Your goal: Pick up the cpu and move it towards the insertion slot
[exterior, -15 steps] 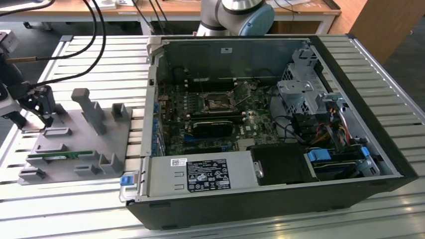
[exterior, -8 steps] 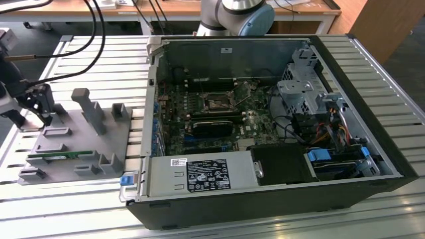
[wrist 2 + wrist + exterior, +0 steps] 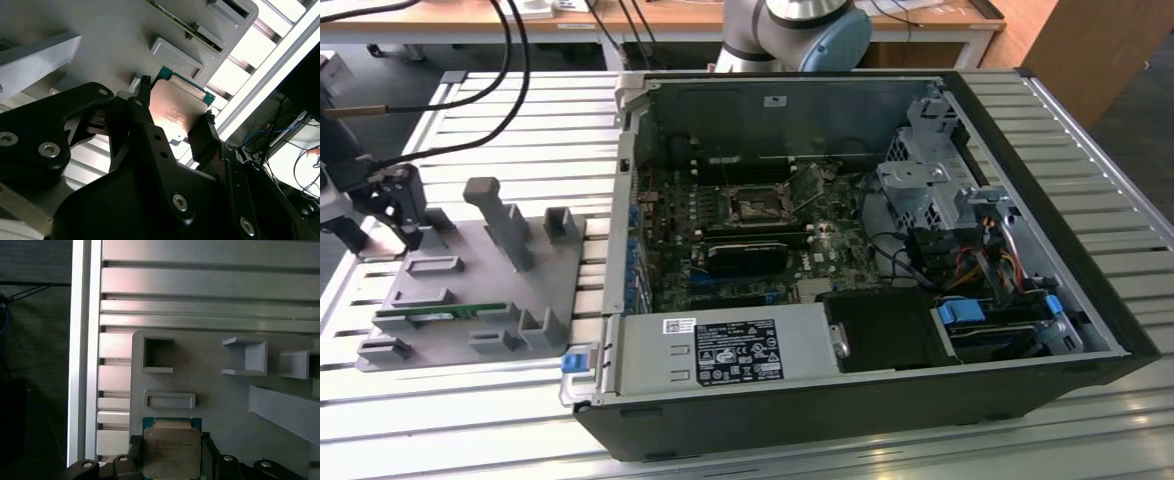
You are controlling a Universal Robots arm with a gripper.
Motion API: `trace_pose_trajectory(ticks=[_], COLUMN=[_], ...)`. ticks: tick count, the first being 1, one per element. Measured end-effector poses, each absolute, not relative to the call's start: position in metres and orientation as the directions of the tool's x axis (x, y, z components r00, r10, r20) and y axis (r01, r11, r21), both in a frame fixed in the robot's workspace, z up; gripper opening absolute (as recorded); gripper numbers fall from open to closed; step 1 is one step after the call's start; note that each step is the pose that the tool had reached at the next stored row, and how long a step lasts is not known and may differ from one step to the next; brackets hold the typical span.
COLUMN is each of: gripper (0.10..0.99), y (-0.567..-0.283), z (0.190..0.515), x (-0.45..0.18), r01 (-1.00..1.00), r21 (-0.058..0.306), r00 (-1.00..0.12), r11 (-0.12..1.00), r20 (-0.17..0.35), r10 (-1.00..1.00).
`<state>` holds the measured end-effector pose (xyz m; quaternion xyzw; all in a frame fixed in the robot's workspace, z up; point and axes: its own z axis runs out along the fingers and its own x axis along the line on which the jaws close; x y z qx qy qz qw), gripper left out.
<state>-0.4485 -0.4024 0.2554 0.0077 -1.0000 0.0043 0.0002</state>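
As fingers [image 3: 142, 112] clamp the cpu [image 3: 171, 450] by opposite edges, sparing its face | over grey fixture [image 3: 220, 400] | insertion slot [image 3: 757, 208] well apart

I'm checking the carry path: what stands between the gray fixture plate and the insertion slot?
In the exterior view, the computer case's wall and a strip of motherboard lie between the gray fixture plate and the insertion slot.

Slatted metal table [image 3: 454, 420], wooden desk [image 3: 680, 12] behind
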Motion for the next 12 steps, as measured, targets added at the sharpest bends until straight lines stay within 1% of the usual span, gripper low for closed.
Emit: trace_pose_trajectory(ticks=[12], gripper=[0.545], y=[-0.4024], z=[0.2622], x=[-0.4485], r01=[-0.015], r21=[-0.009], r00=[-1.000], r11=[1.000], r20=[0.001], r10=[-0.015])
